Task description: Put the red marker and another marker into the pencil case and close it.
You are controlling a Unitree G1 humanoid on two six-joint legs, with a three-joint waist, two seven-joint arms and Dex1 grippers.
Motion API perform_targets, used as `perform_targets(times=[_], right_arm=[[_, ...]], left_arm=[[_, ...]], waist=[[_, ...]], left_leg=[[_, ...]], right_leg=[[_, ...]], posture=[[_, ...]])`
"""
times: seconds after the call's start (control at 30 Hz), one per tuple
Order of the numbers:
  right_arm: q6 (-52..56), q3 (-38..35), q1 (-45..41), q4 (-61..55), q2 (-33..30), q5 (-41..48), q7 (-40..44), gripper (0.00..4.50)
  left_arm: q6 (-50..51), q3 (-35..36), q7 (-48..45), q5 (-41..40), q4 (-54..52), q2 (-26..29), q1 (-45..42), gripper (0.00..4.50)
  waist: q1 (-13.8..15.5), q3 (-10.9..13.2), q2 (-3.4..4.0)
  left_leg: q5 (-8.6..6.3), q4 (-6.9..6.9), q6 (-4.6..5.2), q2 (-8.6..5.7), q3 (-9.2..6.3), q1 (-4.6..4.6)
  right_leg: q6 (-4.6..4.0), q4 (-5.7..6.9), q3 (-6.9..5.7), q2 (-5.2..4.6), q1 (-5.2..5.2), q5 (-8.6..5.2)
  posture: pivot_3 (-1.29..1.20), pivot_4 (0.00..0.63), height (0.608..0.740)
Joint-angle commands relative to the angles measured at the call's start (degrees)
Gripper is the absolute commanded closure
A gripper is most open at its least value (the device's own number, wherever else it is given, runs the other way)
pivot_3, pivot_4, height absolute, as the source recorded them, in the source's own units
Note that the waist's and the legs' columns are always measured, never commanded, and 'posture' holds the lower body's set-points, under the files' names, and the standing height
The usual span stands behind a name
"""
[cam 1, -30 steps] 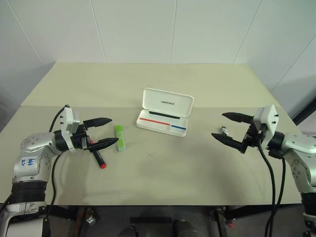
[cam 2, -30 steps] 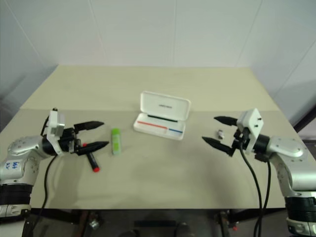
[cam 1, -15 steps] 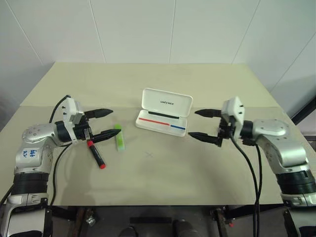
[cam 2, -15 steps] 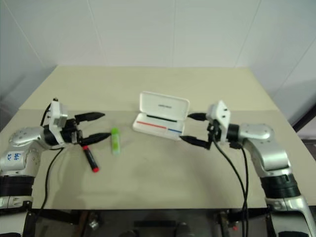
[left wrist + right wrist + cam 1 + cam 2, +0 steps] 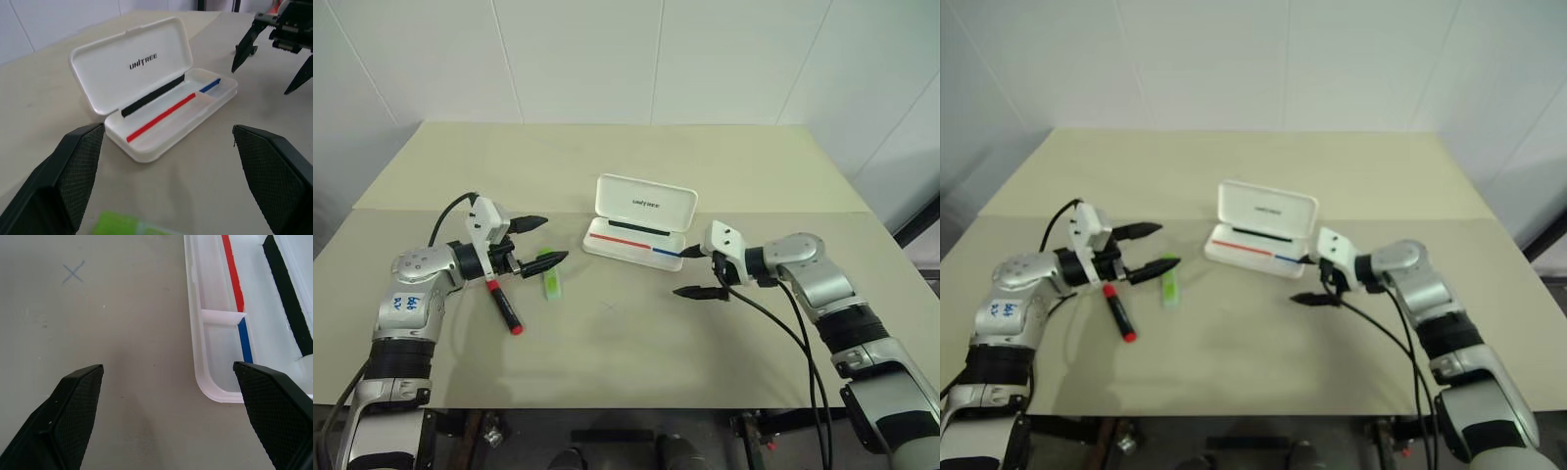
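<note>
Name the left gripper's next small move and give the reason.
Probably lower the open left gripper around the green highlighter, which lies just beneath its fingertips. Both it and the red marker are still on the table, and the pencil case stands open and empty.

Pencil case [image 5: 639, 228] sits open mid-tabletop [image 5: 607, 352], lid standing up at the far side, tray nearer the robot. Off to its left lies the highlighter [image 5: 549, 278], and left of that again, a touch nearer the front edge, the marker [image 5: 503, 305]. Left pincer [image 5: 540, 242] hangs just over the highlighter's far end. Right pincer [image 5: 693, 271] is right beside the case's right end, one finger at the tray's corner, the other nearer over bare tabletop.
</note>
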Motion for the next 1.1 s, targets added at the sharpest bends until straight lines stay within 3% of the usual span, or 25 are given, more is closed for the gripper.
perform_targets(times=[0.03, 0.13, 0.73, 1.1], right_arm=[[-1.91, -0.79, -2.07, 0.83, 0.3, -0.58, 1.71, 1.24], [-3.53, -0.49, -4.19, 3.47, 1.24, -2.36, 1.34, 2.35], [-8.93, 1.63, -15.53, 20.6, 8.24, -10.93, 2.03, 2.35], [-13.59, 3.68, -18.71, 29.35, 8.83, -16.41, 3.2, 2.35]], left_arm=[[-0.2, 0.4, 0.75, -0.26, -1.52, -0.19, -0.47, 0.0], [-0.31, 0.26, 1.24, 0.02, -1.65, -0.57, -0.18, 0.0], [-1.86, -0.25, 3.22, 0.63, -0.34, -2.48, -1.15, 0.0], [-1.47, 0.49, 4.4, 0.07, -2.53, -2.45, -0.09, 0.0]], waist=[[-0.05, 0.0, 0.0], [-0.31, 0.0, 0.0], [-1.35, 0.0, 0.0], [-1.42, 0.0, 0.01]], left_leg=[[0.0, 0.0, 0.0, 0.0, 0.0, 0.0], [0.0, 0.02, 0.0, 0.0, 0.0, 0.0], [0.01, 0.06, -0.02, -0.01, -0.04, 0.03], [0.02, 0.06, -0.02, -0.02, -0.04, 0.04]], right_leg=[[0.0, 0.02, 0.0, 0.0, -0.01, 0.0], [0.0, 0.05, 0.0, 0.0, -0.01, 0.0], [0.0, 0.21, 0.0, 0.0, -0.02, 0.01], [0.0, 0.25, 0.0, 0.0, -0.03, 0.0]], posture=[[0.0, 0.15, 0.74], [0.0, 0.15, 0.74], [0.0, 0.15, 0.74], [0.0, 0.15, 0.74]])
